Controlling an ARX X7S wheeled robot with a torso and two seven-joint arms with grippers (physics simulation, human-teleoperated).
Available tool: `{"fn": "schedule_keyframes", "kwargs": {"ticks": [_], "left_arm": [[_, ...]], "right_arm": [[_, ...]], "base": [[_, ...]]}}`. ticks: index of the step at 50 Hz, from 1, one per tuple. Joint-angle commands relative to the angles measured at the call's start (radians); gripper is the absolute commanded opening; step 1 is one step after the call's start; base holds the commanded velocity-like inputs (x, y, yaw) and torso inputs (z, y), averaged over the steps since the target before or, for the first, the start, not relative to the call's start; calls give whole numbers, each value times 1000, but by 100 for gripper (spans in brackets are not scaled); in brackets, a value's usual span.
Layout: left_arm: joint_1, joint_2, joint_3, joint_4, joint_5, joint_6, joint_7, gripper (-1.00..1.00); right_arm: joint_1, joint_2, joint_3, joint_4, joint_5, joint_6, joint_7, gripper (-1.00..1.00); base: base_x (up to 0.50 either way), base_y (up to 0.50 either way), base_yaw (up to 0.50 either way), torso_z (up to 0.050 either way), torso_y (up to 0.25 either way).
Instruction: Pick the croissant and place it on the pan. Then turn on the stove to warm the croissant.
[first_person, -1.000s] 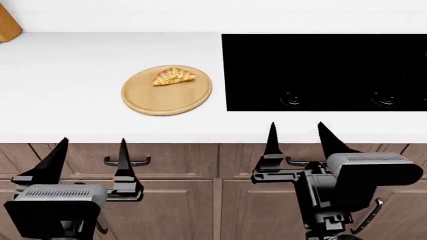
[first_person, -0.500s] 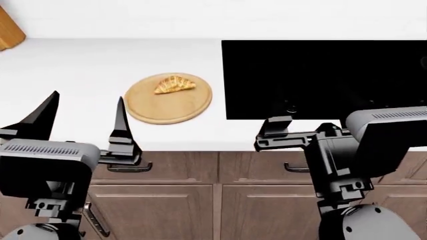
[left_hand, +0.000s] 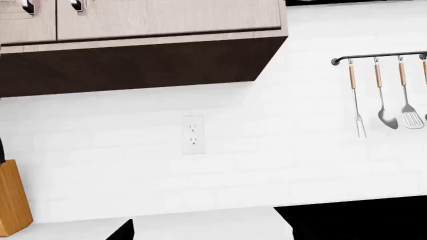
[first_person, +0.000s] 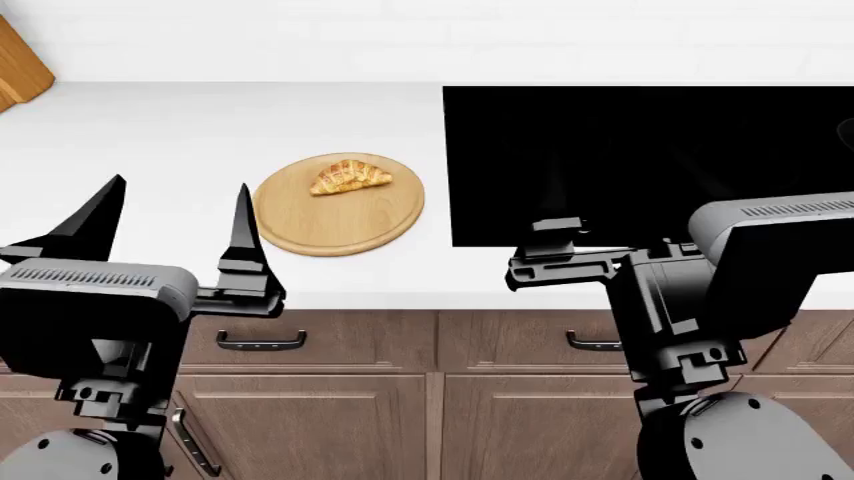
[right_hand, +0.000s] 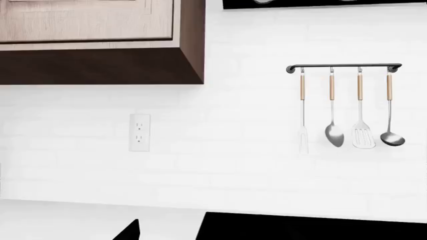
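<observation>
Left hand (first_person: 174, 215): fingers spread apart, nothing between them, tips pointing up and away over the near left part of the desk (first_person: 134, 150). Right hand (first_person: 587, 245): only one finger base shows in the head view, its tips lost against the black stove (first_person: 641, 160), so can't tell if it's spread or clenched; it sits at the stove's near edge. Both hands well apart from the croissant (first_person: 351, 176).

Croissant lies on the far half of the round wooden board (first_person: 339, 205), which sits on the desk just left of the stove, between the two hands in left-right terms. Long axis runs roughly left-right, slightly tilted with the right tip farther away; the curved back faces far, the tips point toward the near side.

Stove takes up the right side of the desk. Pan not visible in any view.

Wrist views face the back wall: upper cabinet (left_hand: 140, 45), outlet (left_hand: 193, 134), utensil rail (right_hand: 343, 67), knife block (left_hand: 12, 200) at far left.
</observation>
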Motion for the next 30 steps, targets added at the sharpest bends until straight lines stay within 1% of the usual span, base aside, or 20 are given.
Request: {"fn": "schedule_keyframes", "kwargs": {"ticks": [1,2,5,6,7,9,14,15,17,19,20,21,22,24,25,30], "left_arm": [[-55,13,-24,1,-81,-107,-37,100],[-82,15,-25,-2,-100,-145,-48,100],[-106,26,-38,-10,-150,-162,-36,100],[-114,44,-68,-30,-187,-175,-49,100],[-118,40,-65,-37,-180,-174,-47,100],[-150,37,-59,-72,-182,-186,-42,100],[-204,50,-69,-166,-193,-171,-19,100],[-216,51,-71,-192,-206,-186,-16,100],[-243,43,-54,-240,-200,-213,-14,100],[-274,39,-28,-278,-184,-211,3,100],[-298,39,-16,-302,-183,-226,6,100],[-315,41,-18,-316,-207,-250,15,100],[-336,39,-17,-331,-201,-256,8,100],[-386,45,-30,-370,-238,-327,-10,100],[-407,38,-11,-390,-225,-332,-3,100],[-420,37,-2,-407,-220,-334,-2,100]], "right_arm": [[23,-3,12,9,41,66,21,100],[36,-19,35,16,81,114,34,100],[64,-51,84,34,151,185,54,100],[91,-65,103,39,179,247,86,100],[97,-69,105,45,183,254,90,100],[151,-101,164,79,254,368,134,100],[178,-87,136,119,245,355,113,100],[173,-62,96,120,212,319,92,100],[180,-58,83,148,198,302,84,100],[195,-56,83,169,197,301,79,100],[210,-36,46,183,164,295,81,100],[213,-41,54,192,170,285,74,100],[219,-34,39,193,158,283,76,100],[228,-35,33,205,155,281,75,100],[231,-34,30,206,155,281,75,100],[235,-34,30,204,161,282,78,100]], "base": [[0,0,0,0,0],[0,0,0,0,0],[0,0,0,0,0],[0,0,0,0,0],[0,0,0,0,0],[0,0,0,0,0],[0,0,0,0,0],[0,0,0,0,0],[0,0,0,0,0],[0,0,0,0,0],[0,0,0,0,0],[0,0,0,0,0],[0,0,0,0,0],[0,0,0,0,0],[0,0,0,0,0],[0,0,0,0,0]]}}
